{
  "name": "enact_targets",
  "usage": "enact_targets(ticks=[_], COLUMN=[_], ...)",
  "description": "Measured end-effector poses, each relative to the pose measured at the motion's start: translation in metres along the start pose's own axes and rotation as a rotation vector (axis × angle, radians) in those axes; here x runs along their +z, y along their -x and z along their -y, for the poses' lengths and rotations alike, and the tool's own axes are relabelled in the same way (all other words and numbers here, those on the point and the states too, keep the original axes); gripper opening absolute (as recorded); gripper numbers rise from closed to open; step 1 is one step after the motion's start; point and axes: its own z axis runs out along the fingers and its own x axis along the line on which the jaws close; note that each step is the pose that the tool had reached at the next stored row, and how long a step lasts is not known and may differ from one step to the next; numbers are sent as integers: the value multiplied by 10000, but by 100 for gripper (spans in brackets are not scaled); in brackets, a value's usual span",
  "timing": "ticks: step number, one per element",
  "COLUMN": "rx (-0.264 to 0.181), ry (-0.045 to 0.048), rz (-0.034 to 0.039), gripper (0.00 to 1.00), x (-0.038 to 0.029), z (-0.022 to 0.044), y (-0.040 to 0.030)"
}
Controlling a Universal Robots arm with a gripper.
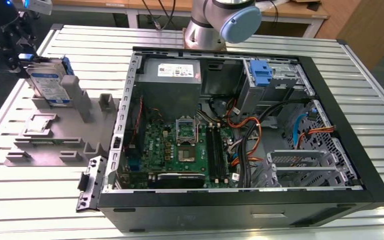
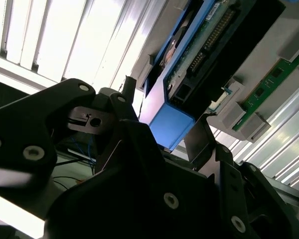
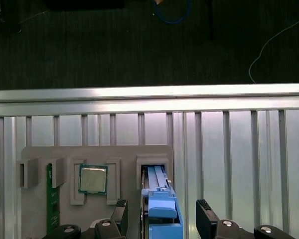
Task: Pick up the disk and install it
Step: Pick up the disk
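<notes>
Atop grey fixture (image 1: 65, 136), disk (image 1: 47, 82) upright in slot w/ end effector (image 3: 162, 216) spread astride.

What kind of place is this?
Probably a robot lab or workshop for putting computers together: there is a robot arm, an open computer case on a slatted metal table, and a grey parts holder beside it.

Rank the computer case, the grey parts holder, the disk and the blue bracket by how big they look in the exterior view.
Largest to smallest:
1. computer case
2. grey parts holder
3. disk, standing upright in the holder
4. blue bracket, narrower than the disk
</notes>
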Motion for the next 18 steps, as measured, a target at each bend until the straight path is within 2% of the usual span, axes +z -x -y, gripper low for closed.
enact_targets(ticks=[10, 12, 13, 18], rx=[-10, -10, -10, -10], ry=[-1, 0, -1, 0], rz=[-5, -5, -5, -5], gripper=[65, 64, 56, 56], x=[3, 3, 4, 5], z=[-1, -1, -1, -1], y=[0, 0, 0, 0])
